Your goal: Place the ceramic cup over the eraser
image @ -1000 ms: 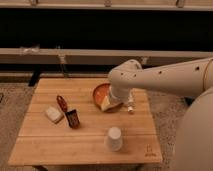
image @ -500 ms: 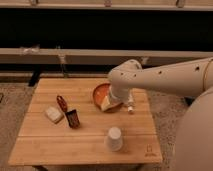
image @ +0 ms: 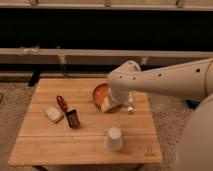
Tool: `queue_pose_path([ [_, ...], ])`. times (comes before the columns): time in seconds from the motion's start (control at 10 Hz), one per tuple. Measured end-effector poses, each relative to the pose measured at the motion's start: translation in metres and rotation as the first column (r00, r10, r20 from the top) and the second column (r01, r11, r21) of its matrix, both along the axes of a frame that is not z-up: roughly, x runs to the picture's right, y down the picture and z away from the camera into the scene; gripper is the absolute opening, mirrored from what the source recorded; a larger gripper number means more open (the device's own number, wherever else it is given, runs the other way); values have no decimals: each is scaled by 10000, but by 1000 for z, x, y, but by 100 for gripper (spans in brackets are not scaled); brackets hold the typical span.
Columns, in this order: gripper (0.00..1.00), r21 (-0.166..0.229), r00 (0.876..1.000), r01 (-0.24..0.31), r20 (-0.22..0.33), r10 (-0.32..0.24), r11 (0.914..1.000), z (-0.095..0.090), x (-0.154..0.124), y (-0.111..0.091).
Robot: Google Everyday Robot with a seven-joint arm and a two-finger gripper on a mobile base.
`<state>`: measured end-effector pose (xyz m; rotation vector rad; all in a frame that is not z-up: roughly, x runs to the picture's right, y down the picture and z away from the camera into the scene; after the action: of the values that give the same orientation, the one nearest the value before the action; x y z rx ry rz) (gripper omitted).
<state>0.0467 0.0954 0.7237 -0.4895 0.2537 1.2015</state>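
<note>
The ceramic cup (image: 113,138) is small, white and tapered, and stands mouth down near the front edge of the wooden table (image: 45,145). The eraser (image: 53,114), a pale block, lies on the left part of the table, well apart from the cup. My gripper (image: 129,107) hangs open from the thick white arm just right of the orange-red bowl (image: 100,92). It is behind the cup, slightly to its right, and holds nothing.
A red-handled tool with a dark head (image: 68,113) lies right of the eraser. A yellowish gripper finger shows against the bowl's front. A low ledge and dark wall run behind the table. The arm covers the table's right rear.
</note>
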Motion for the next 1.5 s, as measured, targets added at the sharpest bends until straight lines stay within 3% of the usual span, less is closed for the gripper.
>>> queue_pose_path([
  [0.2, 80, 39, 9998, 184, -29, -184, 9998, -20, -7, 28],
  [0.4, 80, -75, 9994, 332, 32, -331, 9994, -39, -14, 69],
  [0.7, 80, -571, 9998, 199, 58, -196, 9982, -32, -6, 116],
  [0.9, 80, -832, 9999, 105, 35, -102, 9965, -20, 0, 123],
  [1.3, 80, -1049, 9998, -202, -89, 194, 9943, -7, 13, 115],
  [1.5, 80, -1374, 9995, -327, -35, 325, 9900, -1, 14, 121],
])
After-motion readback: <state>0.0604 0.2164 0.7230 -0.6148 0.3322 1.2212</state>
